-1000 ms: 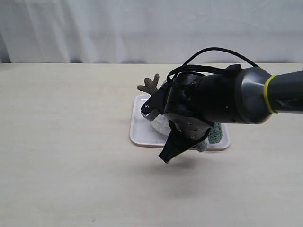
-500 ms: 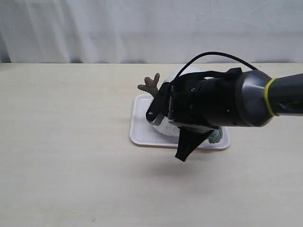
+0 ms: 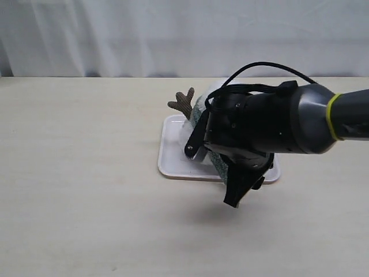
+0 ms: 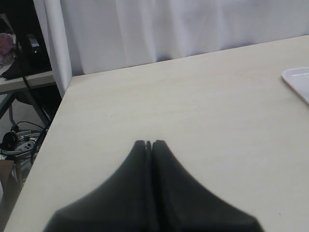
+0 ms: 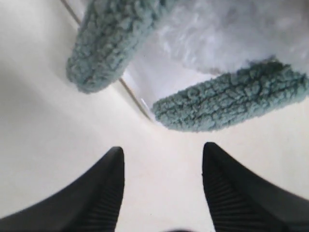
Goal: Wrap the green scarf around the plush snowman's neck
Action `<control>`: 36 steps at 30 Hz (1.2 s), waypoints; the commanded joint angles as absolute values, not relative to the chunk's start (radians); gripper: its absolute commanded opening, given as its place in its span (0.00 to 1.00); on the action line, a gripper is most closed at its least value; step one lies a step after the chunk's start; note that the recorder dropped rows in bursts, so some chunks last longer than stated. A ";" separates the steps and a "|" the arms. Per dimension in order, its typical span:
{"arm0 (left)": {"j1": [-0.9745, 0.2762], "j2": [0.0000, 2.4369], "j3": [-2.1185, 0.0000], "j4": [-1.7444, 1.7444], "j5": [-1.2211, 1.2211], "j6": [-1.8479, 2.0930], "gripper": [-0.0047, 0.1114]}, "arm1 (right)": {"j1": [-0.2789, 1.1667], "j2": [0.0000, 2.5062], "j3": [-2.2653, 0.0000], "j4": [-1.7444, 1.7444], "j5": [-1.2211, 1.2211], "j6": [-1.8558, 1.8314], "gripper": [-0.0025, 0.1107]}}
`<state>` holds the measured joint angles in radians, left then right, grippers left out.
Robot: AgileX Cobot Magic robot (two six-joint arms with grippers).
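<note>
On the white rectangular tray (image 3: 172, 164) at mid-table, the fluffy white plush snowman (image 5: 227, 34) has the fuzzy sage-green scarf (image 5: 231, 104) draped on it, both rounded ends at the near rim. Just nearer, the right gripper (image 5: 161, 152) is spread and empty; the left gripper (image 4: 148, 145), off left, is pressed together

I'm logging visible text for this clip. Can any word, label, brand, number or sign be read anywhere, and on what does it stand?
No text can be read in any view.
The green scarf, the plush snowman, the white tray, the table and the curtain show no print.
The yellow band on the right arm is plain.
The shelf clutter in the left wrist view is too blurred to tell.
</note>
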<state>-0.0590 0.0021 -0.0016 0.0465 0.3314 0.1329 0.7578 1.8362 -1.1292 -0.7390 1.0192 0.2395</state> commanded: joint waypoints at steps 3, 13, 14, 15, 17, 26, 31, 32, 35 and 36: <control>-0.060 0.000 0.000 0.043 0.323 0.130 0.04 | 0.758 1.731 -1.127 -0.569 1.026 0.116 0.45; -0.060 0.000 0.000 0.043 0.323 0.130 0.04 | 0.758 1.624 -1.338 -0.423 0.853 0.172 0.15; -0.060 0.000 0.000 0.043 0.323 0.130 0.04 | 0.758 1.640 -1.391 -0.411 0.865 0.172 0.08; -0.060 0.000 0.000 0.043 0.323 0.130 0.04 | 0.756 1.662 -1.448 -0.398 0.883 0.172 0.06; -0.060 0.000 0.000 0.043 0.323 0.130 0.04 | 0.744 1.715 -1.553 -0.357 0.935 0.172 0.06; -0.060 0.000 0.000 0.043 0.323 0.130 0.04 | 0.610 2.032 -1.920 -0.177 1.221 0.142 0.06; -0.060 0.000 0.000 0.043 0.323 0.130 0.04 | 0.602 2.113 -1.933 -0.205 1.210 0.142 0.06; -0.060 0.000 0.000 0.043 0.323 0.130 0.04 | 0.602 2.129 -1.933 -0.210 1.201 0.142 0.06; -0.060 0.000 0.000 0.043 0.323 0.130 0.04 | 0.602 2.154 -1.933 -0.210 1.194 0.142 0.06; -0.060 0.000 0.000 0.043 0.323 0.130 0.04 | 0.602 2.162 -1.933 -0.214 1.194 0.142 0.06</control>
<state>-0.0590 0.0021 -0.0016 0.0465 0.3314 0.1329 0.6066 2.1541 -1.9282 -0.2026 1.2040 0.1487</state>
